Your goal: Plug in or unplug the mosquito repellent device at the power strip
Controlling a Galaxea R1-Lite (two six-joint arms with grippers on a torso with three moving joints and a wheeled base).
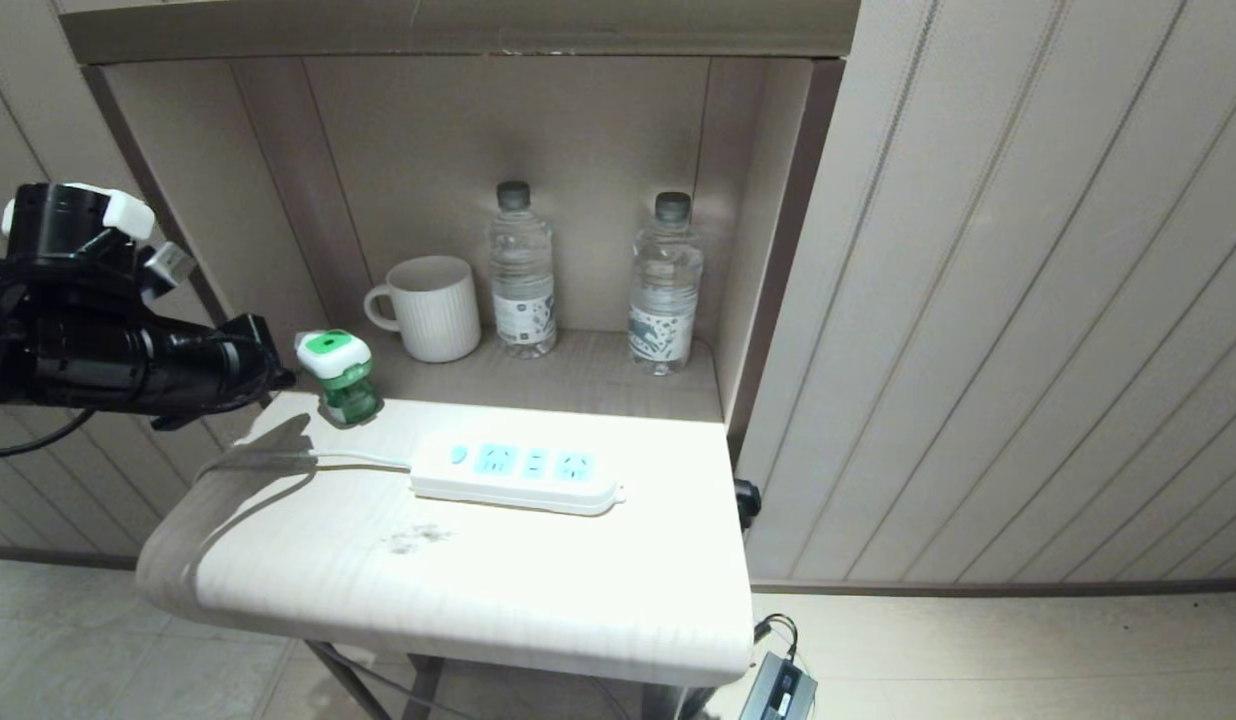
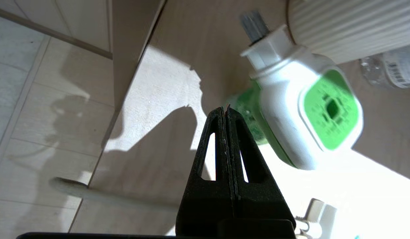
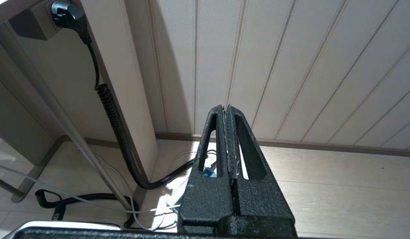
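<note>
The left gripper (image 1: 278, 372) reaches in at a downward slant from the left edge of a small pale table (image 1: 538, 590), its two black fingers (image 2: 225, 139) pressed flat together with nothing between them. Their tips hang just left of the repellent (image 1: 340, 375), close beside it; whether they touch it cannot be told. The repellent stands unplugged at the far left of the tabletop, its green bottle leaning a little, its white cap with the green centre uppermost and its plug prongs (image 2: 253, 26) pointing to the left. The strip (image 1: 518, 475) lies flat near the middle of the table, apart from the repellent and to its right, blue socket faces up and free, its round button at the left end. Its white cord (image 1: 348, 458) runs off leftward across the top. In the recess behind, the ribbed white mug stands on the left, with two clear water bottles (image 1: 523, 270) (image 1: 666, 285) to its right. The right gripper (image 3: 226, 132) hangs low beside the table, fingers closed on nothing, facing the panelled wall (image 3: 307, 66) and a coiled black cable (image 3: 115, 126) on the floor.
</note>
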